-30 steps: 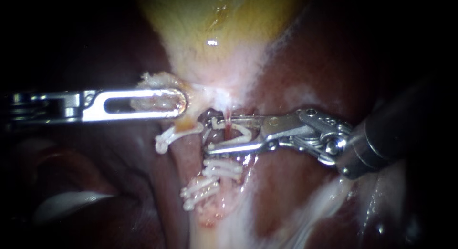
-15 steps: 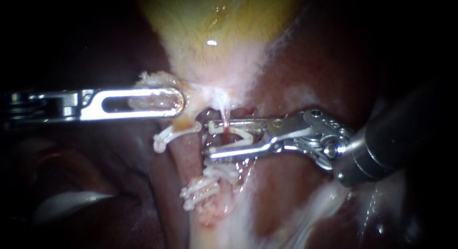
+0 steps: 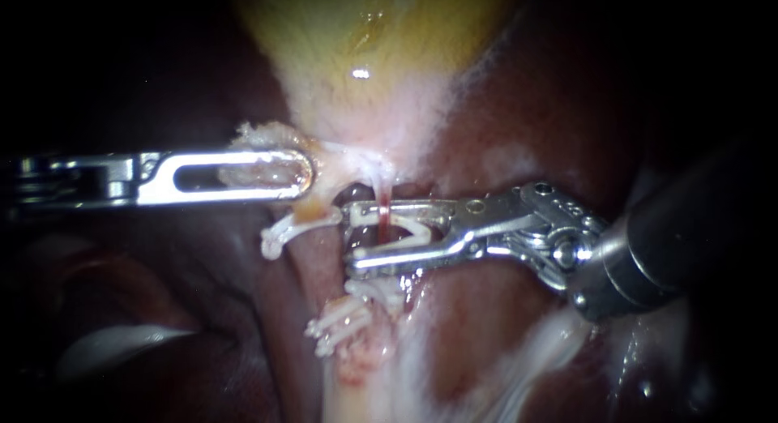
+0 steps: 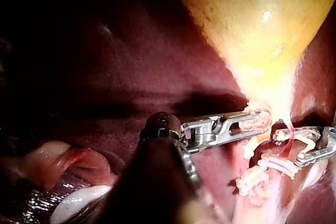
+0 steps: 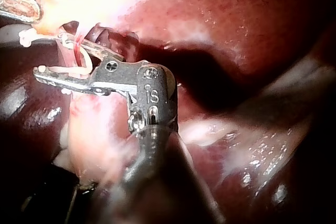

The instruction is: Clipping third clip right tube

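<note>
While left instrument jaws grip gallbladder neck tissue, right instrument jaws hold the open clip astride the right tube, which runs near-to-far across them.

Shiny metal right instrument, white plastic clip, glossy gallbladder.

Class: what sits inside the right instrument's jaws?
The right instrument holds an open white clip astride the thin red right tube. The tube's stretch behind the lower jaw is covered.

Endoscope close, facing white plastic clip between right instrument's jaws; wrist cams look fwd from behind own jaws, sharing that clip.
</note>
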